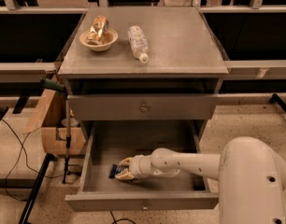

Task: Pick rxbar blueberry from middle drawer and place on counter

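The middle drawer (94, 157) is pulled open below the closed top drawer (143, 107). The rxbar blueberry (115, 171), a small dark blue packet, lies on the drawer floor near the front left. My gripper (125, 169) reaches into the drawer from the right. Its tan fingers (126, 162) sit on either side of the packet's right end and are closed on it. The packet still rests low at the drawer floor. The counter (180, 41) is the grey top slab above.
On the counter a bowl (99, 39) holds a gold foil packet (98, 25), and a clear plastic bottle (138, 43) lies beside it. My white arm (189, 163) crosses the drawer. A cardboard box (54, 125) and cables stand on the floor at left.
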### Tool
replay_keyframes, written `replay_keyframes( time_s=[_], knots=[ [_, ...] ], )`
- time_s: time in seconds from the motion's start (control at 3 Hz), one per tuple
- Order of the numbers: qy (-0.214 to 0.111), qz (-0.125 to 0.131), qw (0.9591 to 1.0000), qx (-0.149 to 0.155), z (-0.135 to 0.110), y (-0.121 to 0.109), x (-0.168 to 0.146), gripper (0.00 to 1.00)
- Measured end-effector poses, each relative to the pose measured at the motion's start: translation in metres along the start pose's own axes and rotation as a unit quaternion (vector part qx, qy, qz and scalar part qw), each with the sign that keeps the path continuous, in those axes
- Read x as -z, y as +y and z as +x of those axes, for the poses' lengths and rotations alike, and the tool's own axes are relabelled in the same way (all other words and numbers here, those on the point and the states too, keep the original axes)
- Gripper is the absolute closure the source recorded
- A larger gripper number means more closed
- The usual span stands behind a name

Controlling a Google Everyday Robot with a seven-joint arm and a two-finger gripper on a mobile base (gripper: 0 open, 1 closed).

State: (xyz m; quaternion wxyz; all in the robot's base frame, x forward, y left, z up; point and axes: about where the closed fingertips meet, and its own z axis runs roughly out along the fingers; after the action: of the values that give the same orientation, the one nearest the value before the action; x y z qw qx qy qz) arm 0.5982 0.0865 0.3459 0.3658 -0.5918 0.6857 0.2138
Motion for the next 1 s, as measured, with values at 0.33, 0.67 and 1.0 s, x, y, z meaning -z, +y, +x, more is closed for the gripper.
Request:
replay_keyframes(
  time_s=[0.33,0.67,1.0],
  knots=[
    [-0.007,-0.008,0.9999,0.006,-0.008,0.003,0.015,1.0],
    [0.011,-0.019,0.9991,0.037,-0.038,0.002,0.055,1.0],
    [0.028,-0.026,0.9971,0.066,-0.066,-0.008,0.095,1.0]
  ],
)
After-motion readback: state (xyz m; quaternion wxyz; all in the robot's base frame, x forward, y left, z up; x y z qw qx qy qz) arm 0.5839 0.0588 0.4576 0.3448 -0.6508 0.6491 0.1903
